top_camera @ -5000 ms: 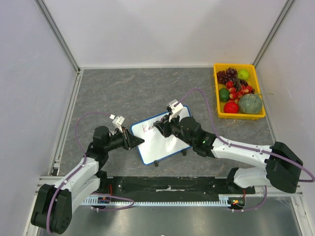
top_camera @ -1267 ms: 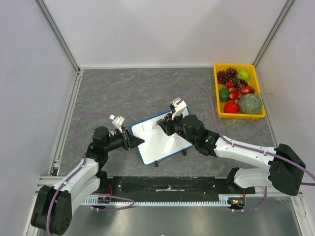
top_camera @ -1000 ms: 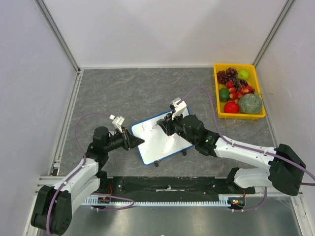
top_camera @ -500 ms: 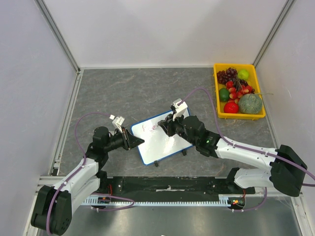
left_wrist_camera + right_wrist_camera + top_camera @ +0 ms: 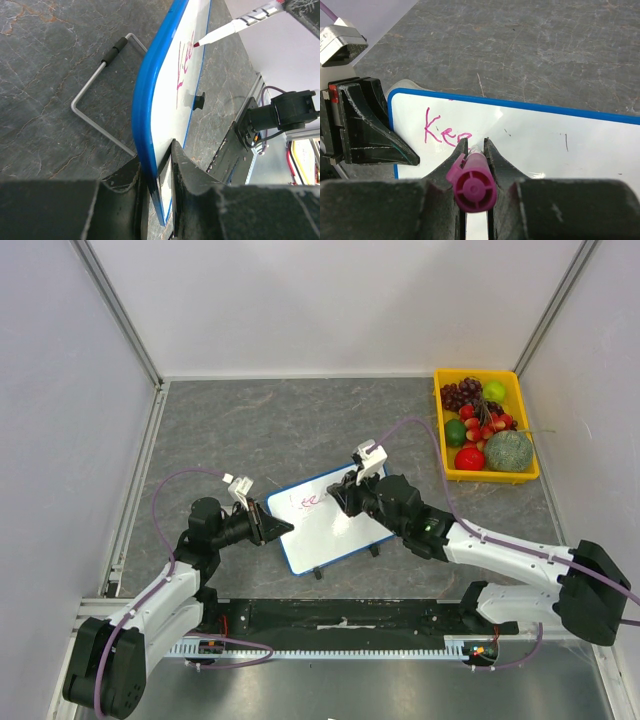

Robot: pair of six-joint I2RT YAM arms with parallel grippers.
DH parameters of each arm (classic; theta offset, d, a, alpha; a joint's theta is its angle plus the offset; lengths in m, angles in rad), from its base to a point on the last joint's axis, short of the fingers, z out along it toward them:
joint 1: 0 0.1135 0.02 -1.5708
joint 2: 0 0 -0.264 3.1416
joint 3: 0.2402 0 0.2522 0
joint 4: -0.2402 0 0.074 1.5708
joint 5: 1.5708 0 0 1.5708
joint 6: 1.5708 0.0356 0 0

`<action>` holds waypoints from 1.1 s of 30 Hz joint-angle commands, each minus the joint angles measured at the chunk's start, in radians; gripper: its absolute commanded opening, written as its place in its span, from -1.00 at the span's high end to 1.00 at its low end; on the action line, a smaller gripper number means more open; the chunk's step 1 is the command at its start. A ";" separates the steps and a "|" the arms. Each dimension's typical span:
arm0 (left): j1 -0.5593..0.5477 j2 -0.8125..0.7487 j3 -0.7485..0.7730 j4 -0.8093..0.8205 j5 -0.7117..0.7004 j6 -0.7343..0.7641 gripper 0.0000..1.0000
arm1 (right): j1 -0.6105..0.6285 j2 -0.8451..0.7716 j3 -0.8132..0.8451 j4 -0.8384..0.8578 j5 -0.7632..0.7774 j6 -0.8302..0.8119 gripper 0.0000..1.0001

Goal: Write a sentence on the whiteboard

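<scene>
The whiteboard (image 5: 325, 530), white with a blue rim, stands tilted on the table centre. My left gripper (image 5: 278, 528) is shut on its left edge; in the left wrist view the fingers (image 5: 182, 170) pinch the blue rim (image 5: 149, 95). My right gripper (image 5: 342, 502) is shut on a magenta marker (image 5: 472, 182) whose tip (image 5: 196, 44) touches the board. The sentence (image 5: 445, 131) reads "Kee" in magenta near the board's upper left; it also shows in the left wrist view (image 5: 184, 67) and faintly from above (image 5: 305, 500).
A yellow tray (image 5: 476, 373) with grapes, apples and a melon stands at the back right. The board's wire stand (image 5: 100, 95) lies behind it, and a black foot (image 5: 199, 101) sticks out. Grey walls close in the table on three sides.
My right gripper has moved the marker to the right along the board, and the lettering has grown from "K" to "Kee". The left gripper has kept still on the board's edge.
</scene>
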 commanded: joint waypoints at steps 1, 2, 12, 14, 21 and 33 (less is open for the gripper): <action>0.005 -0.010 -0.004 0.012 -0.043 0.082 0.96 | -0.008 -0.052 0.025 0.006 0.017 -0.013 1.00; 0.005 -0.008 -0.004 0.012 -0.045 0.082 0.96 | -0.008 -0.060 0.028 0.007 0.017 -0.013 1.00; 0.005 -0.008 -0.004 0.012 -0.043 0.082 0.96 | -0.017 -0.020 0.089 0.001 0.036 -0.042 1.00; 0.003 -0.008 -0.004 0.012 -0.043 0.082 0.96 | -0.020 -0.005 0.094 0.007 0.031 -0.042 1.00; 0.003 -0.010 -0.006 0.012 -0.043 0.080 0.96 | -0.025 0.035 0.080 0.029 0.034 -0.034 1.00; 0.005 -0.013 -0.007 0.012 -0.045 0.082 0.96 | -0.025 0.024 -0.004 0.024 0.011 -0.021 1.00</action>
